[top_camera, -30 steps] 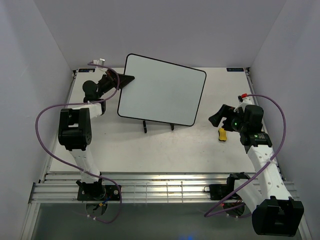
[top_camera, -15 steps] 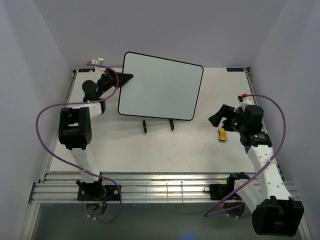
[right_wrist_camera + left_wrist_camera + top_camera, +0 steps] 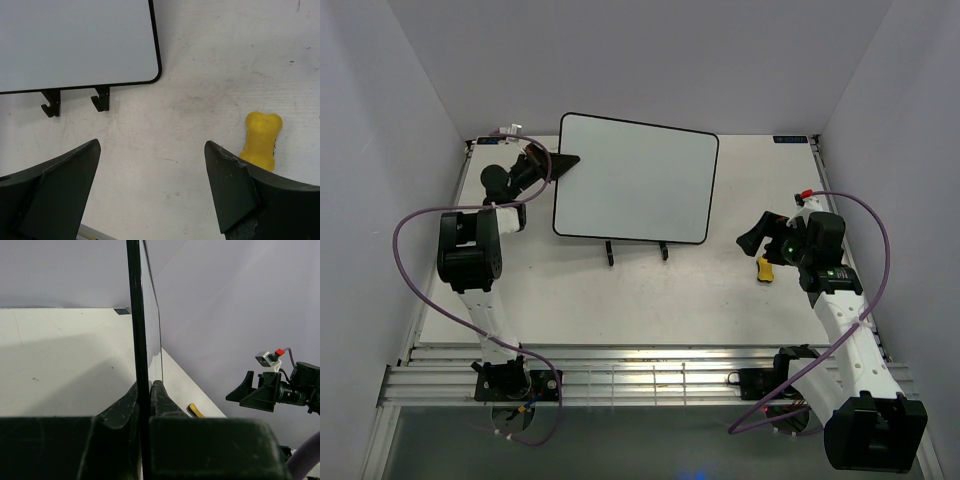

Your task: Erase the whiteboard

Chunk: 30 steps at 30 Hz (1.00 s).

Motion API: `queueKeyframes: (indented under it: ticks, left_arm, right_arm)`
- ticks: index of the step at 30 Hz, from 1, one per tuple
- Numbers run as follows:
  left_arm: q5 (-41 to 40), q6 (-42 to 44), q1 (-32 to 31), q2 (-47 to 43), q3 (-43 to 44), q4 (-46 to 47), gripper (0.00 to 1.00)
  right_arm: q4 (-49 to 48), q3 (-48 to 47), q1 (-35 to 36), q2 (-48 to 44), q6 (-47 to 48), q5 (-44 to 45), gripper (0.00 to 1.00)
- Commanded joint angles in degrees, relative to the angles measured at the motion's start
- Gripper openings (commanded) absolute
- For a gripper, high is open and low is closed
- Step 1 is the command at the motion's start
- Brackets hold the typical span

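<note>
Black-framed whiteboard (image 3: 635, 180), left hand (image 3: 563, 160) pinching its edge, right hand (image 3: 757, 230) spread

Top external overlooks the table (image 3: 650, 300); left wrist sights closely along the whiteboard (image 3: 135, 315) edge; right wrist faces down, sharing it.

In the left wrist view the whiteboard (image 3: 136, 315) is showing its thin black edge, with only a narrow sliver of its face in sight and its top running off the picture. The left fingers (image 3: 119, 412) are blurring along the bottom. In the right wrist view the picture's edges are cropping the board, and the right fingers (image 3: 60, 187) are overlapping the lower end of the yellow eraser (image 3: 261, 136).
</note>
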State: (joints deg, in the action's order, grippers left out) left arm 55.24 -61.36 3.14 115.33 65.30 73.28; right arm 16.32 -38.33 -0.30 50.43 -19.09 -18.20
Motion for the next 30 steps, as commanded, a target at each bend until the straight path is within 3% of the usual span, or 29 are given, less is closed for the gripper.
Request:
queueKeyframes:
  ticks: [1, 16, 30]
  left_arm:
    - [6.4, 8.4, 1.1, 0.1, -0.3, 21.9, 0.0]
    - [10.8, 38.0, 3.1, -0.5, -11.6, 22.3, 0.0]
    - [14.3, 45.4, 4.2, 2.7, -6.3, 22.4, 0.0]
  right_arm:
    - [-2.3, 0.4, 0.1, -0.1, 0.2, -1.1, 0.9]
    - [-2.3, 0.1, 2.3, 0.3, 0.4, -1.7, 0.9]
    - [-3.2, 1.6, 3.5, 0.0, 0.3, -2.1, 0.9]
